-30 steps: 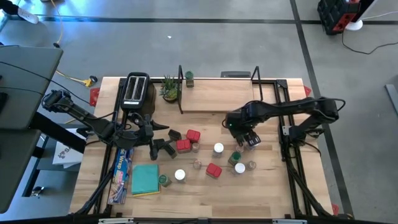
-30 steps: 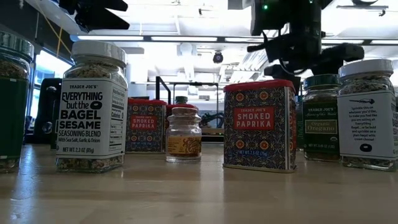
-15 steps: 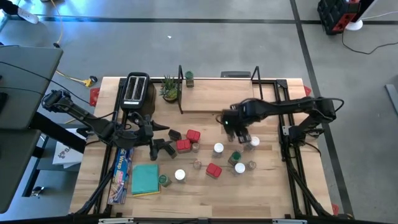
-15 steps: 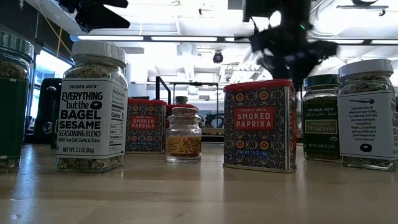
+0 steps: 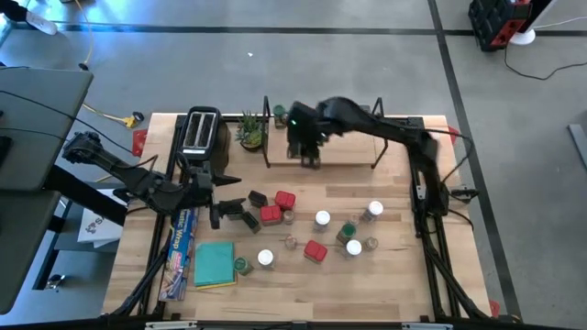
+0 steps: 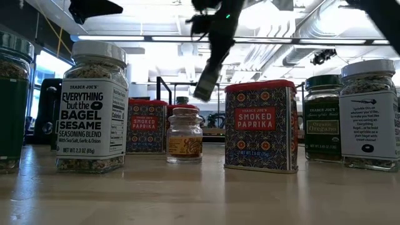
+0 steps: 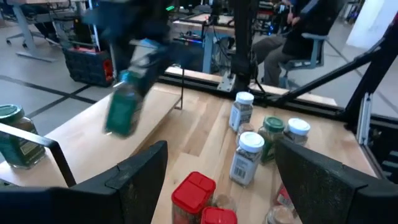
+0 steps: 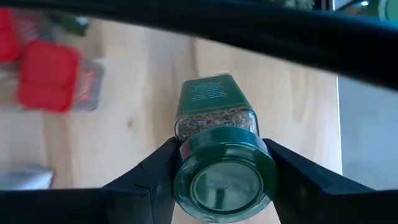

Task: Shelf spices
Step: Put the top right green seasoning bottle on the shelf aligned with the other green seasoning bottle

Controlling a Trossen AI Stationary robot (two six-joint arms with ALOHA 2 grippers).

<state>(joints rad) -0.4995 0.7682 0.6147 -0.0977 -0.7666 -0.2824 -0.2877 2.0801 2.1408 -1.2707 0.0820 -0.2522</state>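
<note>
Right wrist view: right gripper (image 8: 224, 180) jaws clamp green-lidded jar (image 8: 221, 146); left gripper (image 7: 221, 180) jaws wide, empty.

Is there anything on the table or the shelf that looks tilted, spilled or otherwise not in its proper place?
Nothing is spilled. The one thing askew is the green-lidded jar gripped by the right hand above the shelf; it hangs tilted in the air. The other green-lidded jar on the shelf stands upright at the back corner.
</note>
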